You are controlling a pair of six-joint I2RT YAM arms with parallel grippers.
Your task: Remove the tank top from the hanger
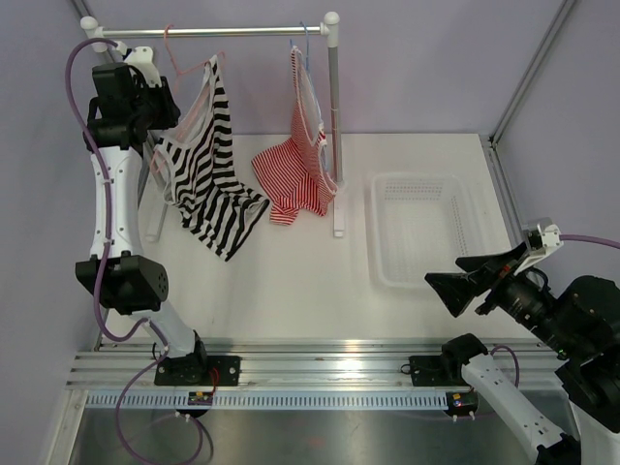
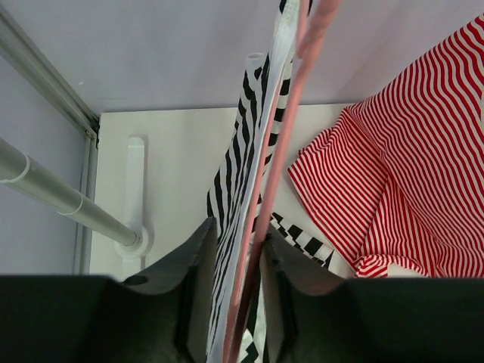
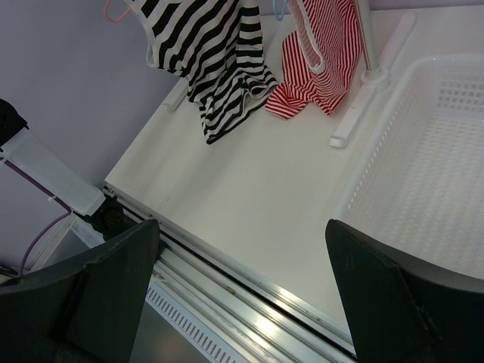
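Removal not yet done: tank top (image 1: 208, 184) is hung on hanger (image 2: 283, 151) at far-left corner. Left end effector (image 2: 238, 231) is closing on hanger; right end effector (image 3: 242, 224) is released.

A red-and-white striped top (image 1: 295, 174) hangs from a blue hanger (image 1: 302, 37) at the right end of the far rack (image 1: 223, 31), and a white basket (image 1: 426, 228) sits right of it on the table (image 1: 310, 281).

Your arms (image 1: 116, 228) in white and black.
You have white tubular links (image 1: 107, 184), black joint housings (image 1: 131, 283), purple cables (image 1: 68, 70), matte black fingers (image 3: 393, 302).
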